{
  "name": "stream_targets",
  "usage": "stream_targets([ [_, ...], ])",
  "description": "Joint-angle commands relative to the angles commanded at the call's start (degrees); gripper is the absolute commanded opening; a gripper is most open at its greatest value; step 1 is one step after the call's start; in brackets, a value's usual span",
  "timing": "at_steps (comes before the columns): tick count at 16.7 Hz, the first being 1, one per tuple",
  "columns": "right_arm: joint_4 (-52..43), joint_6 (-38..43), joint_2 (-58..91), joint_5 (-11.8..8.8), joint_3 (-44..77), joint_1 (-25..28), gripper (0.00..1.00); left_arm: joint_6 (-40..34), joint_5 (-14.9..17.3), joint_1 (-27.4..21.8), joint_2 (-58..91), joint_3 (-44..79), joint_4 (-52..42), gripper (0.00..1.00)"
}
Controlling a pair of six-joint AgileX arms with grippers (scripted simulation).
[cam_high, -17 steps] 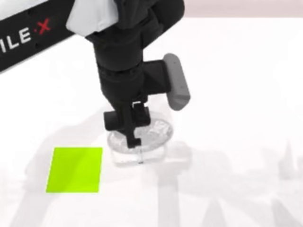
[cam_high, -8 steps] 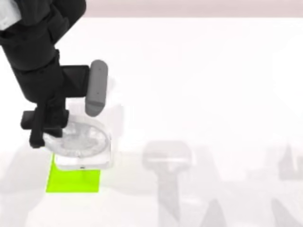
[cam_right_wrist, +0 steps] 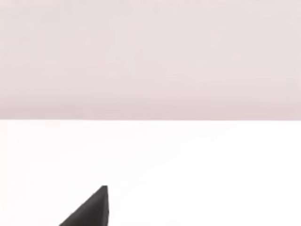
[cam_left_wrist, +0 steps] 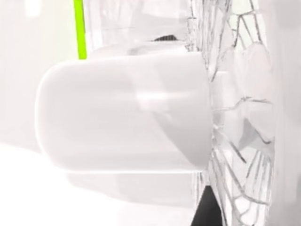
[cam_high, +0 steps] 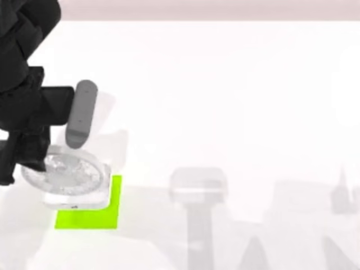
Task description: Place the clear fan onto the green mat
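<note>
The left gripper (cam_high: 22,163) is clenching the clear fan (cam_high: 64,174) at the left edge of the top view, its dark fingers pressed against the grille's left side. The fan is covering the upper left part of the green mat (cam_high: 98,216), leaving a lime strip showing along the mat's right and near sides. In the left wrist view the fan's rounded motor housing (cam_left_wrist: 124,110) is filling the frame beside the wire grille (cam_left_wrist: 237,113), with a sliver of the mat (cam_left_wrist: 79,28) behind. The right gripper is not showing on the white table (cam_high: 242,101).
</note>
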Motion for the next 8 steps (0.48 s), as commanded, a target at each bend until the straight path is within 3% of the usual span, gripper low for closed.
stream_targets([
  [8,0.0,0.0,0.0,0.0,0.0,0.0,1.00,-0.3,0.0,-0.3,1.0,-6.7,7.7,0.00],
])
